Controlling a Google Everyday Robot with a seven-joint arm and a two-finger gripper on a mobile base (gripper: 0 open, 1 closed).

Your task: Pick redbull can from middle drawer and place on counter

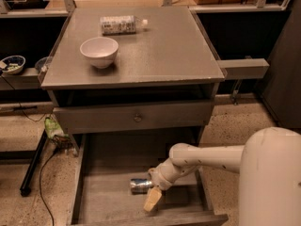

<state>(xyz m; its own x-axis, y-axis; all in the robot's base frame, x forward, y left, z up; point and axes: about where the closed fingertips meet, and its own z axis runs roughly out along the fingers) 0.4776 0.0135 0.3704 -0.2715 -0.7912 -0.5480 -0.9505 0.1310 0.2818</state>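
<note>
The redbull can (pixel 140 186) lies on its side on the bottom of the open middle drawer (pixel 106 199), near its front middle. My gripper (pixel 152 197) is down inside the drawer at the can's right end, reaching in from the right on the white arm (pixel 207 157). It is right against the can; it does not hold it yet. The counter (pixel 164 46) is the grey cabinet top above.
A white bowl (pixel 99 51) and a clear plastic bottle (pixel 120 25) lying on its side sit on the counter's left half. A shut drawer front with a round knob (pixel 137 118) overhangs the open drawer. A small bowl (pixel 11 64) sits on a shelf at left; cables lie on the floor.
</note>
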